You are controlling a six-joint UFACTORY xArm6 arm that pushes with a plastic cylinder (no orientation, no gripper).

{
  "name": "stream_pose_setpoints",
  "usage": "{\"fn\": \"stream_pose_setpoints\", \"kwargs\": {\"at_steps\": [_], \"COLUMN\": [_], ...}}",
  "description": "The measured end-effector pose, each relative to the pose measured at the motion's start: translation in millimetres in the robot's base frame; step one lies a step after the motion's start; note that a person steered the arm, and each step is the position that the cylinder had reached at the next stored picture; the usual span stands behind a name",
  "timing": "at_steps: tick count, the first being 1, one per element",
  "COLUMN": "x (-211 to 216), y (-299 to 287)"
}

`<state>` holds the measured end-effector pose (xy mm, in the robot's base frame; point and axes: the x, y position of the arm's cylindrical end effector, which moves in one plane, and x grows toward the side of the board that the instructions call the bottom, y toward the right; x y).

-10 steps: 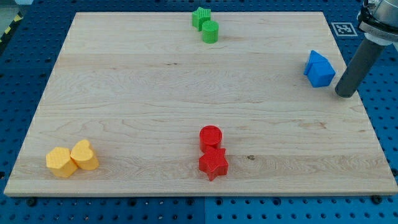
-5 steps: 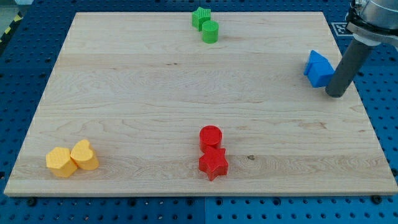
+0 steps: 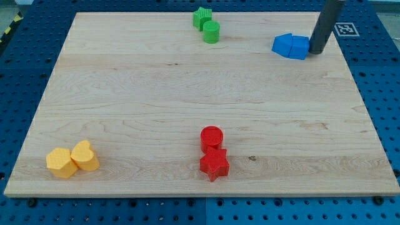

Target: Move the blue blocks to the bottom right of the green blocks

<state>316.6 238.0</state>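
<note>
My tip (image 3: 316,51) rests on the table (image 3: 187,94) in the upper right of the frame, pressed against the right-hand side of the blue blocks (image 3: 291,46). I carry no jaws, only a straight dark rod, so this tool has nothing to part or clamp; it simply touches the blue pair at its side. The blue blocks sit together as one clump, a triangular block on the left and a cube on the right, near the table's top right corner.

The green blocks lie at the top edge, a little right of centre: a green star-like block (image 3: 202,17) with a green cylinder (image 3: 211,31) touching it just below and to the right. The blue clump is well apart from them, to their right and slightly lower.

At the bottom centre a red cylinder (image 3: 212,137) stands just above a red star (image 3: 214,164), touching. In the lower left, two yellow blocks (image 3: 72,159) sit side by side, touching.
</note>
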Motion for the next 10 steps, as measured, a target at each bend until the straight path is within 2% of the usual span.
{"fn": "stream_pose_setpoints", "kwargs": {"at_steps": [2,4,5,8,10], "x": [-24.8,-6.4,8.9,0.2,0.2], "y": [7.6,51.7,49.5,30.0,-10.0]}}
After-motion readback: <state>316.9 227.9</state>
